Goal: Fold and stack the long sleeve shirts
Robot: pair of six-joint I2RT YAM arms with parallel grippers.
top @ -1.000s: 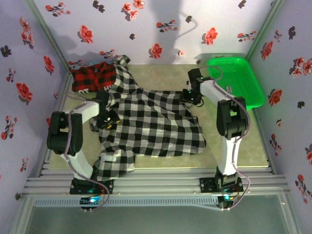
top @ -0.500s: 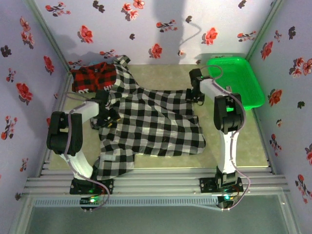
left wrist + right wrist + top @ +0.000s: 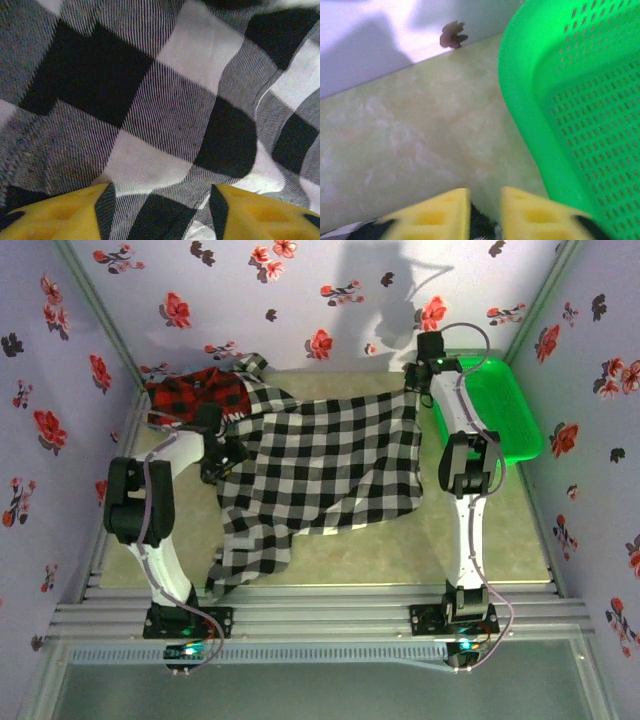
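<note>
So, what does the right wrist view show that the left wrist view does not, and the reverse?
Right wrist view: the green basket, the bare table and the wall with a flower on it. Left wrist view: the checked shirt close up, its weave sharp. Both: checked cloth between yellow tips at the bottom edge. The right tool is slightly open at the cloth, and the left tool stands wide apart.
</note>
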